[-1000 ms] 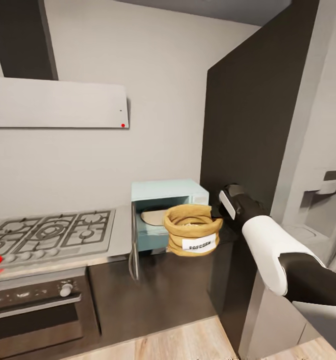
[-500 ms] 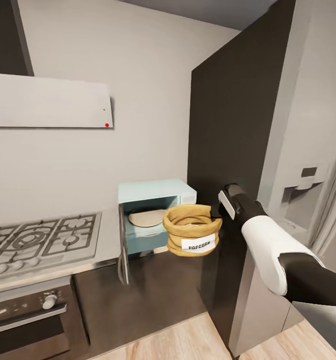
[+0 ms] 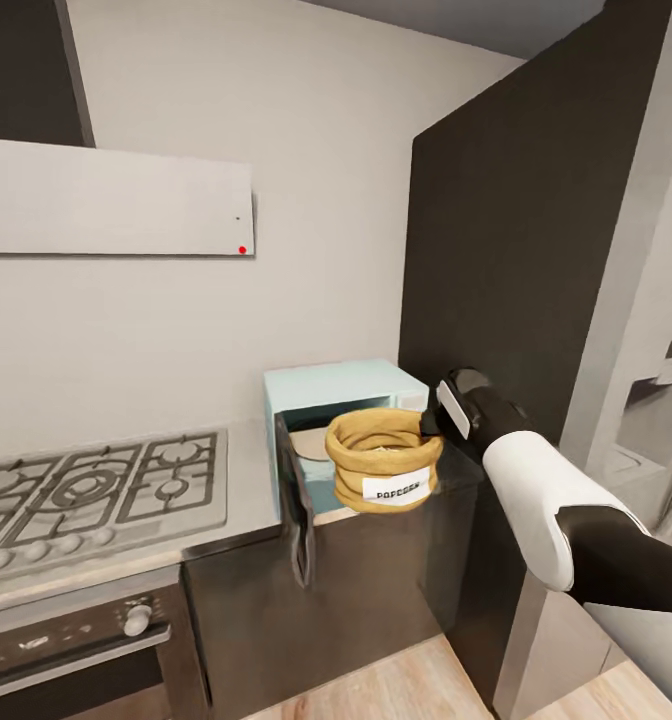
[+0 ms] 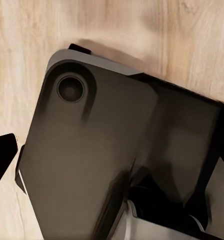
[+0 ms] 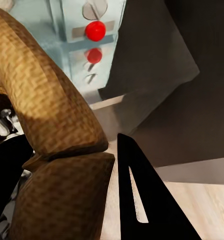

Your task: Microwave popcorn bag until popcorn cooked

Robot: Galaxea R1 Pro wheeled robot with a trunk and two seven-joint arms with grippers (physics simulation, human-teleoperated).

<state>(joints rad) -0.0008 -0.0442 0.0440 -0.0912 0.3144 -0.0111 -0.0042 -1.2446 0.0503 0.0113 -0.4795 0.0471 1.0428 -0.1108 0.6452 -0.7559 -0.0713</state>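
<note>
The right claw (image 5: 67,165) pinches the popcorn bag's (image 5: 52,115) rolled rim near the microwave's (image 5: 87,35) red knobs

you're facing a pale grey wall (image 3: 306,200) with a flat steel hood (image 3: 111,198) mounted on it, a small red dot at its lower right corner. below sits a gas hob (image 3: 96,495) with grey grates, and under it a dark built-in oven (image 3: 71,650) with a round knob. dark cabinets (image 3: 376,590) run along to a tall dark panel (image 3: 516,230) on your right. beyond that stands a grey fridge (image 3: 656,400) with a dispenser recess. the floor (image 3: 386,690) is light wood planks, evenly lit.
</note>
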